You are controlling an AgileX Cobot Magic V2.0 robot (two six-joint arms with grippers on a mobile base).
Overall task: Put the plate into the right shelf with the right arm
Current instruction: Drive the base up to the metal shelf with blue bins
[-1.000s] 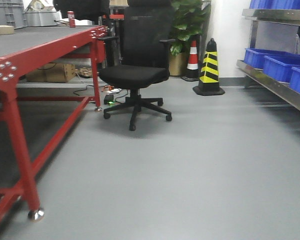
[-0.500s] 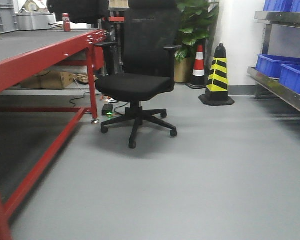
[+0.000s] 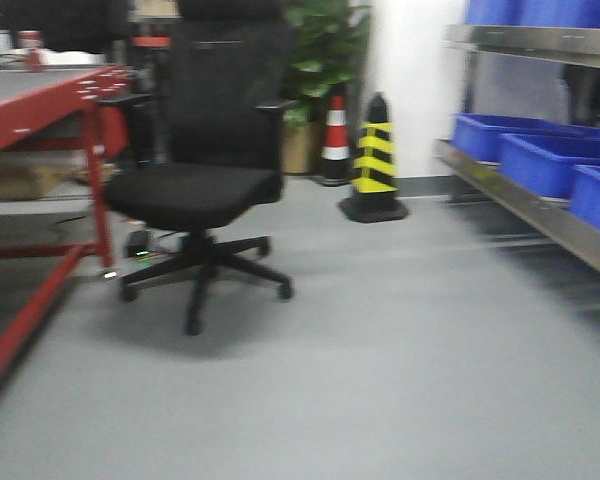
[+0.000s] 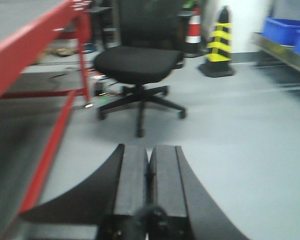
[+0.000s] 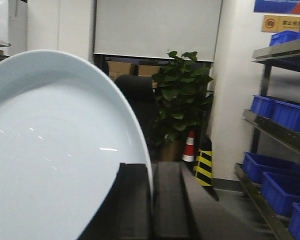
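Blur smears the front view: the black office chair (image 3: pixel 195 190), the striped cone (image 3: pixel 373 165) and the red-framed counter (image 3: pixel 40 100) all have soft edges. The right shelf (image 3: pixel 525 195) runs off the right side, so only part of its steel rails and blue bins (image 3: pixel 535 160) shows. What sits on the far end of the counter is a red drink can.

In the right wrist view the plate (image 5: pixel 50 150) is cut off at the left and bottom edges. It is plain glossy white, round and shallow, with faint highlights across its face. Its rim is pinched between the right fingers (image 5: pixel 165 200), clamped on its lower edge, and the shelf stands well apart to the right. A leafy plant (image 5: pixel 182 100) is partly hidden behind the chair.

The left fingers (image 4: pixel 140 170) are pressed together with nothing between them – their base is out of focus.
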